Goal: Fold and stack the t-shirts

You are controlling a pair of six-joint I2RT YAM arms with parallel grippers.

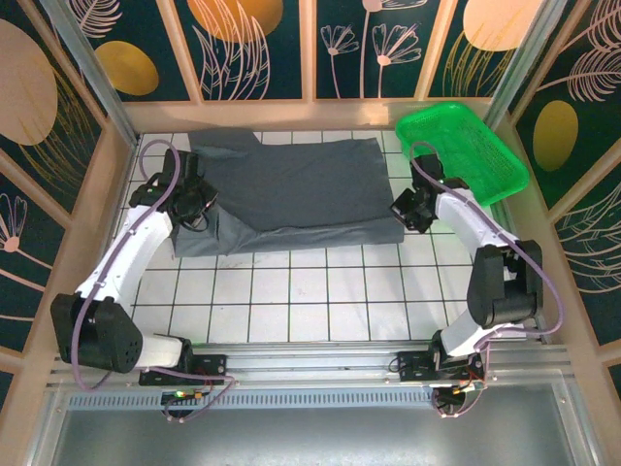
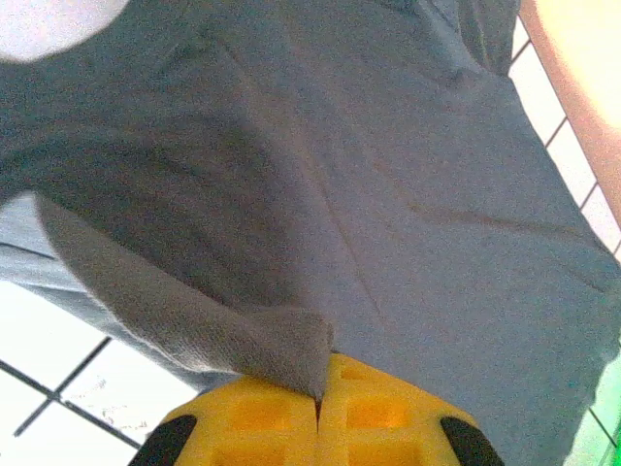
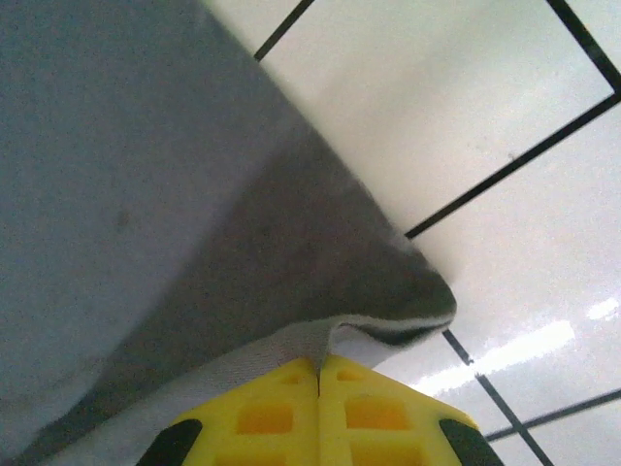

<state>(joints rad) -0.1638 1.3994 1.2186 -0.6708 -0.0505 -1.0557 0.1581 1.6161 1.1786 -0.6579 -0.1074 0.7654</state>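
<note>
- A dark grey t-shirt [image 1: 301, 189] lies spread across the far half of the white-tiled worktop [image 1: 291, 301], running from the left side almost to the right.
- Its near edge looks doubled over. A band of cloth runs along the front, and a lighter flap sits at the near left corner.
- The left arm [image 1: 136, 252] reaches in from the left, with its jaws at the shirt's left edge.
- From the left wrist, the left jaws are clenched on the cloth. The yellow pads [image 2: 262, 417] meet with no gap, and a folded tongue of the t-shirt [image 2: 369, 194] is pinched between their tips.
- The right arm [image 1: 475, 233] bends in from the right, with its jaws at the shirt's near right corner.
- From the right wrist, the right jaws are also shut tight on the cloth. The yellow pads [image 3: 262, 417] are pressed together with a rolled corner of the t-shirt [image 3: 146, 194] gripped between them, and bare tiles lie beyond it.
- A bright green plastic basket [image 1: 485, 160] sits at the far right corner of the worktop, near the shirt's far right corner and just behind the right arm's wrist.
</note>
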